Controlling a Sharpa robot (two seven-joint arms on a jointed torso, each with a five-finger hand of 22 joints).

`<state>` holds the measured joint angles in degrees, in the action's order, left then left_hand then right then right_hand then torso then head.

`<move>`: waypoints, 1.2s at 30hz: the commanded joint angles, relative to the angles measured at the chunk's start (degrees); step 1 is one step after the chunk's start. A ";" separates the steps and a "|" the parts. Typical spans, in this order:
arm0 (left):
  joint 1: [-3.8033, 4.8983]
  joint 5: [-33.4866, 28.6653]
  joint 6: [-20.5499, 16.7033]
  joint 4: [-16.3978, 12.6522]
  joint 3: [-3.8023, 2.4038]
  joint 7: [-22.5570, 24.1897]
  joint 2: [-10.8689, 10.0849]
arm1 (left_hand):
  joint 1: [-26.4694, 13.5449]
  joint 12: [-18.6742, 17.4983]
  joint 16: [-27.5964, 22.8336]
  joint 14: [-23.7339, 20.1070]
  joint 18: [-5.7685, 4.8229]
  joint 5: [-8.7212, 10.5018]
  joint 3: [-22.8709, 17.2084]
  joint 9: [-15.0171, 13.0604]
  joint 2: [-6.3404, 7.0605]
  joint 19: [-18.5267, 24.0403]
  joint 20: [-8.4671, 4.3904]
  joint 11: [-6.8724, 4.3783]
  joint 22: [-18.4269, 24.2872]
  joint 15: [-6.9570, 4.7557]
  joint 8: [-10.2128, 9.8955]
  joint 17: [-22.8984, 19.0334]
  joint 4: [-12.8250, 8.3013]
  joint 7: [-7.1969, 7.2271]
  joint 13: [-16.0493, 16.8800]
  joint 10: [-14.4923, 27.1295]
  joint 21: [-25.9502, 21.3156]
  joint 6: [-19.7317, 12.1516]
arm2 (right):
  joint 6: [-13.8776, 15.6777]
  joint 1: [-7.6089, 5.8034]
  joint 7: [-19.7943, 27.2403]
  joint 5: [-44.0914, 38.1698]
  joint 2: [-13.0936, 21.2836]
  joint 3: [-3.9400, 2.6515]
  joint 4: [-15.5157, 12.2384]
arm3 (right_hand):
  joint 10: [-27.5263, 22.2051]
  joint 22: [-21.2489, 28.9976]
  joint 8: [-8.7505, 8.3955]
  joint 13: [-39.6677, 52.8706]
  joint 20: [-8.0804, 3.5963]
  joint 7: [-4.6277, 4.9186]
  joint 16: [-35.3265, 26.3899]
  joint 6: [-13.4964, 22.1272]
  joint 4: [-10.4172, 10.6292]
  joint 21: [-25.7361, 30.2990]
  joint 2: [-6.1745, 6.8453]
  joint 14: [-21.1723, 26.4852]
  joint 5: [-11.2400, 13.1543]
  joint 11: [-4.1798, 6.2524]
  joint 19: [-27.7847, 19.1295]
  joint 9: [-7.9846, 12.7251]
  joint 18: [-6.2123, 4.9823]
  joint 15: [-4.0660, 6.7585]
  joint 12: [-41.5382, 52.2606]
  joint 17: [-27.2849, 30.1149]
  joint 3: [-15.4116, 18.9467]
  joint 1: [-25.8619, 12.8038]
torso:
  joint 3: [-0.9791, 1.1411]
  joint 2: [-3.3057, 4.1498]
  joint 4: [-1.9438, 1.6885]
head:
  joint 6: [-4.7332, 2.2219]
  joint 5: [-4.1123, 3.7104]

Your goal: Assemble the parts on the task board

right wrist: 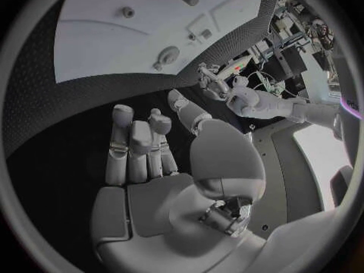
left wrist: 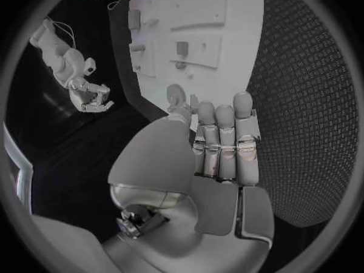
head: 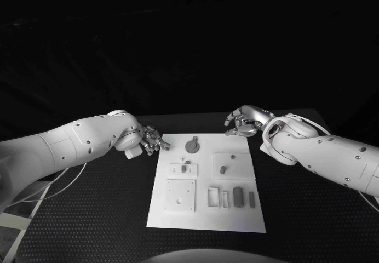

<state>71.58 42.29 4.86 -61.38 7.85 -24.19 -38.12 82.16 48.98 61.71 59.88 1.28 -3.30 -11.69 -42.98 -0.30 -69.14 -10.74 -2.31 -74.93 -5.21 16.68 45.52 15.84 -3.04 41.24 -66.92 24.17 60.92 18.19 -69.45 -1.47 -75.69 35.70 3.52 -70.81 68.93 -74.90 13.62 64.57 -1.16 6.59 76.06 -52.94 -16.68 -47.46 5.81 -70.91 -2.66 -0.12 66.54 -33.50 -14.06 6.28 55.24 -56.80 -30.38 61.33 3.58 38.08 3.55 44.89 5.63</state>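
The white task board (head: 207,219) lies in the middle of the black table. On its far end sits a round grey part (head: 193,146), with a short peg (head: 223,169) behind it and a small block (head: 184,169) in front of it. Nearer me are a square plate (head: 180,195), a frame (head: 214,196) and two grey bars (head: 239,195). My left hand (head: 150,141) hovers at the board's far left corner and most likely holds something; its fingers (left wrist: 220,139) are stretched side by side. My right hand (head: 241,123) hangs beyond the far right corner, fingers (right wrist: 136,145) loosely bent and empty.
Black mat (head: 95,219) surrounds the board on all sides. A white cable (head: 47,189) trails under my left arm near the table's left edge. The board (left wrist: 227,48) and its round part (left wrist: 176,94) lie just past my left fingertips.
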 commanded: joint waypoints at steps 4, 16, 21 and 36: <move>0.09 1.93 -3.77 -5.49 0.06 -1.17 -2.32 | 0.79 0.33 0.40 0.42 2.38 -0.18 -3.39 -4.08 -0.71 -0.52 -0.03 -1.20 -1.19 -0.12 4.04 0.08 -3.38 0.41 0.11 -1.73 0.16 0.97 | -0.07 -0.03 0.36 0.23 -0.12 -0.04 0.15 | -0.09 -0.26 -0.15 -0.08 -0.30 0.29 -0.27 -0.09 0.00 0.24 -0.43 -0.06 -0.10 -0.22 0.32 -0.08 -0.94 -0.44 0.08 -0.06 0.16 -0.08 | 0.02 -0.44 -0.35 | 0.39 -0.03; -0.44 10.69 -11.15 -13.03 2.45 -2.69 -4.67 | 0.46 0.26 0.47 1.10 2.34 -0.64 -4.05 -4.24 -0.01 -1.06 -0.31 -1.48 -1.13 -0.44 4.33 0.05 -3.87 0.69 0.08 -2.38 0.40 1.50 | -0.26 -0.03 0.33 0.27 0.10 -0.04 0.10 | -0.09 -0.26 -0.15 -0.09 -0.30 0.28 -0.27 -0.09 0.01 0.25 -0.44 -0.06 -0.10 -0.22 0.32 -0.09 -0.94 -0.43 0.08 -0.06 0.14 -0.05 | 0.06 -0.42 -0.41 | 0.91 0.19; -0.74 11.88 -13.66 -14.12 4.13 -3.70 -4.36 | 0.02 -0.27 0.14 1.50 2.28 -0.73 -4.57 -4.04 0.43 -1.16 -0.38 -1.54 -1.02 -0.45 4.18 -0.20 -3.99 0.76 -0.25 -2.85 0.33 1.73 | -0.31 -0.03 0.31 0.28 0.07 -0.04 0.10 | -0.10 -0.27 -0.15 -0.09 -0.30 0.28 -0.28 -0.09 0.02 0.26 -0.44 -0.05 -0.10 -0.22 0.32 -0.09 -0.94 -0.43 0.08 -0.06 0.15 -0.05 | -0.02 -0.30 -0.37 | 1.01 0.19; -2.05 12.82 -14.37 -15.58 5.72 -5.39 -3.39 | -2.48 -1.19 -0.27 2.61 2.23 -6.74 -5.74 -3.76 0.84 -1.59 -0.55 -1.81 -1.08 -0.54 4.07 -0.38 -6.54 1.05 -0.45 -4.35 0.42 2.77 | -0.10 -0.03 0.51 0.47 -0.10 -0.04 0.22 | -0.10 -0.27 -0.15 -0.09 -0.31 0.28 -0.28 -0.10 0.03 0.26 -0.48 -0.05 -0.10 -0.22 0.32 -0.10 -0.94 -0.43 0.09 -0.06 0.13 -0.03 | -0.01 -0.26 -0.30 | 1.31 -0.15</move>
<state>69.57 54.53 -8.83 -76.87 13.57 -29.13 -41.69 79.95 47.93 61.65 61.93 1.08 -9.74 -11.43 -41.72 0.51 -70.27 -11.26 -2.30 -74.91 -5.62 16.68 45.15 15.58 -2.72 40.78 -69.15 24.46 62.59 18.11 -69.46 -1.43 -75.34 35.68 3.52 -70.60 69.05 -74.90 13.62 64.57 -1.31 6.64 76.06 -52.99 -16.68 -47.46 5.81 -70.92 -2.66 0.00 66.72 -33.54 -14.06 6.28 55.24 -56.78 -30.38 61.33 3.58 37.78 3.25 46.24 5.60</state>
